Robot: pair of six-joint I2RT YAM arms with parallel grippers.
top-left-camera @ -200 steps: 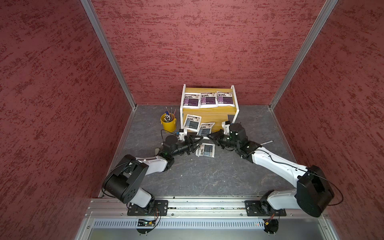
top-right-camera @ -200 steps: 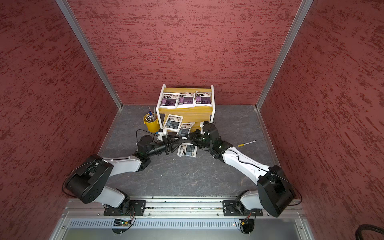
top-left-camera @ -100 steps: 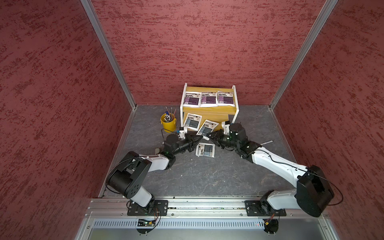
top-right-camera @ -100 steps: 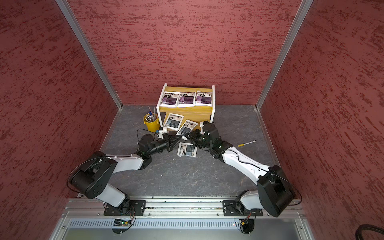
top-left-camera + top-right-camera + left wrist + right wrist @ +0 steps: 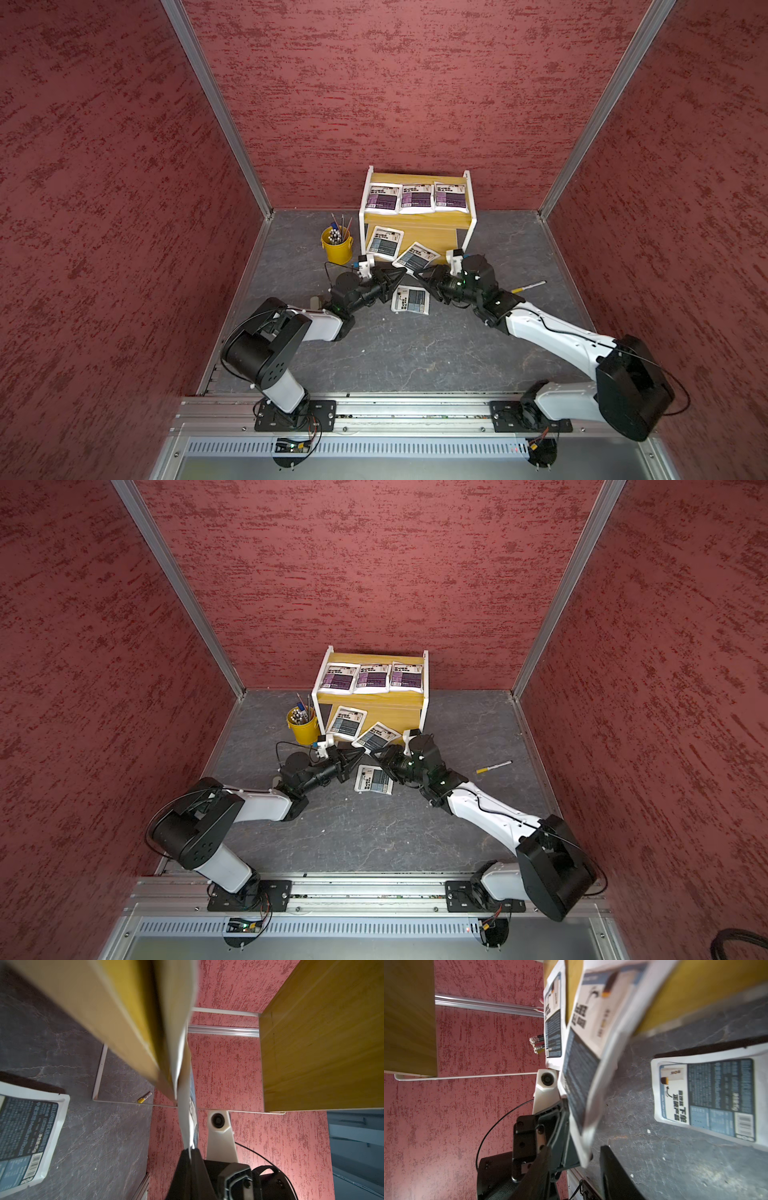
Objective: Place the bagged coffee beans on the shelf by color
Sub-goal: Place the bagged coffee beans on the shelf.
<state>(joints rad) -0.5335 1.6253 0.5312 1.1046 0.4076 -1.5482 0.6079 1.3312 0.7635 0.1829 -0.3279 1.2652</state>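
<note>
In a top view your shelf (image 5: 468,224) stands against the back wall, with three purple bags (image 5: 417,198) side by side on its upper tier. The first blue bag (image 5: 386,243) lies at the left end of the lower tier. The second blue bag (image 5: 417,257) is tilted, its far part over the front edge of that tier and its near corner between your two grippers. The left gripper (image 5: 401,272) is clenched on that corner. The right gripper (image 5: 422,276) sits just beside it, and from up here you cannot tell how its jaws stand. The third blue bag (image 5: 374,779) lies flat on the floor between the arms, apart from the shelf. A yellow pen bucket (image 5: 303,729) stands just left of the shelf, and a marker (image 5: 494,766) lies on the floor to the right.

In your left wrist view the second blue bag (image 5: 187,1126) shows edge-on and runs straight into the left gripper (image 5: 190,1153), whose jaws are pressed together on it. The third blue bag (image 5: 27,1132) lies on the floor.

In your right wrist view the second blue bag (image 5: 583,1064) is blurred close to the lens. Its edge hangs between the fingers of the right gripper (image 5: 576,1148), which stand apart, released and not pinching. The left gripper (image 5: 563,1109) grasps the bag's corner. The first blue bag (image 5: 553,1022) rests on the lower tier behind it.
</note>
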